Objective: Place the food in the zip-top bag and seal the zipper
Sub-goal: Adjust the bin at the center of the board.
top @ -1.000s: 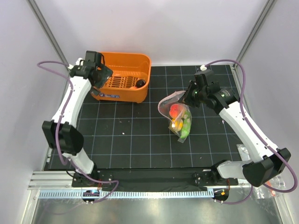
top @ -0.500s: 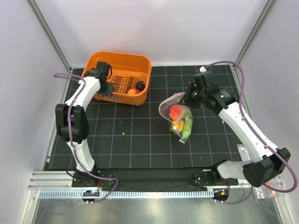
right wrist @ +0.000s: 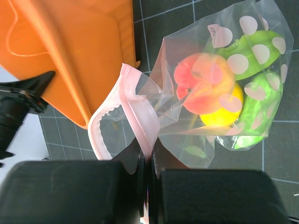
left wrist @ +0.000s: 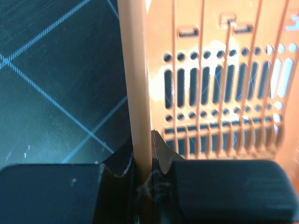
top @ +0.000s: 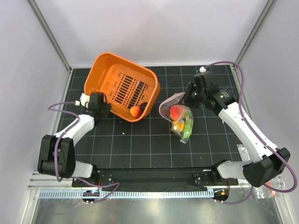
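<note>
left claw (left wrist: 142,158) at mid-left is clenched on the tilted orange basket (top: 122,86) rim, peach ball (top: 135,111) in its low corner. right claw (right wrist: 147,161) further back pinches the zipper (right wrist: 134,112), zip-top bag (top: 167,105) of food (right wrist: 205,88) just lower-left of it

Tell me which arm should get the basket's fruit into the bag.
Left: the left gripper clamps the tilted basket, fruit at its low rim. The right gripper holds the bag's pink strip.
</note>
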`<state>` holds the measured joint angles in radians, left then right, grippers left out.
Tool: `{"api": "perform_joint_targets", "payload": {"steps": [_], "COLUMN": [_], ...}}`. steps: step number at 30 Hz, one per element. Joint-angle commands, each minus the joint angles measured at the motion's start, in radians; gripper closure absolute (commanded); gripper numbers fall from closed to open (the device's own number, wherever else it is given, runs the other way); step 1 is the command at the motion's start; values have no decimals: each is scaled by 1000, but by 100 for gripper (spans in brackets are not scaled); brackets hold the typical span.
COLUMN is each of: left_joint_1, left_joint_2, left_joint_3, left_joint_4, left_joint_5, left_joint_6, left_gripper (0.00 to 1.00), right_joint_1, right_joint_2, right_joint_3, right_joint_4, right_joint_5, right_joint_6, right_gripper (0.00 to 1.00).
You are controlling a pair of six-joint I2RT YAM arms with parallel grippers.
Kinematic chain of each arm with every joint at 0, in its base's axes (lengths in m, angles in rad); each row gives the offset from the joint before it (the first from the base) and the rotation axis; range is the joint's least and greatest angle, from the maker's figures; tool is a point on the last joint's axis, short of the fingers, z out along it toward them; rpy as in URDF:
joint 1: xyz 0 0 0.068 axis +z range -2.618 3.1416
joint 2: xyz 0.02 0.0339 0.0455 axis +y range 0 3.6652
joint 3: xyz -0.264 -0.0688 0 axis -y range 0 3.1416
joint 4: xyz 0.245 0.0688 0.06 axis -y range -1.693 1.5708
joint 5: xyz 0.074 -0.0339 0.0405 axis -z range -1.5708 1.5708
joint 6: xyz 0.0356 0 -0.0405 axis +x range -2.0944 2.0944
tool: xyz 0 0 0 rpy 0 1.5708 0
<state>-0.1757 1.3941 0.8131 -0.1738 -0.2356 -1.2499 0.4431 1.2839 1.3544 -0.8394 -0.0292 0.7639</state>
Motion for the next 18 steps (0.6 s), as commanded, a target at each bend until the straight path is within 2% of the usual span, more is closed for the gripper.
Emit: {"api": "perform_joint_targets", "payload": {"steps": [1, 2, 5, 11, 13, 16, 18], "left_joint_1": [-8, -11, -13, -24, -37, -76, -79], "left_joint_2": [-7, 0, 29, 30, -16, -114, -164], "left_joint_3": [-113, -167, -228, -226, -209, -135, -106], "left_joint_4": [367, 460, 555, 563, 522, 320, 191], "left_joint_5": [-38, -33, -31, -53, -92, -275, -358], "left_joint_6": [52, 55, 50, 78, 87, 55, -20], "left_gripper": [99, 99, 99, 100, 100, 99, 100], "right_joint_1": [-3, -1, -1, -1, -1, -1, -1], "right_joint_2": [5, 5, 3, 0, 0, 3, 6], "right_joint_3": [17, 17, 14, 15, 22, 28, 28], "right_joint_4": [42, 43, 39, 34, 28, 25, 25], "right_joint_5": [-9, -11, -6, 0, 3, 6, 8], "right_joint_6": [12, 14, 11, 12, 8, 6, 5], "right_gripper": [99, 99, 99, 99, 99, 99, 99]}}
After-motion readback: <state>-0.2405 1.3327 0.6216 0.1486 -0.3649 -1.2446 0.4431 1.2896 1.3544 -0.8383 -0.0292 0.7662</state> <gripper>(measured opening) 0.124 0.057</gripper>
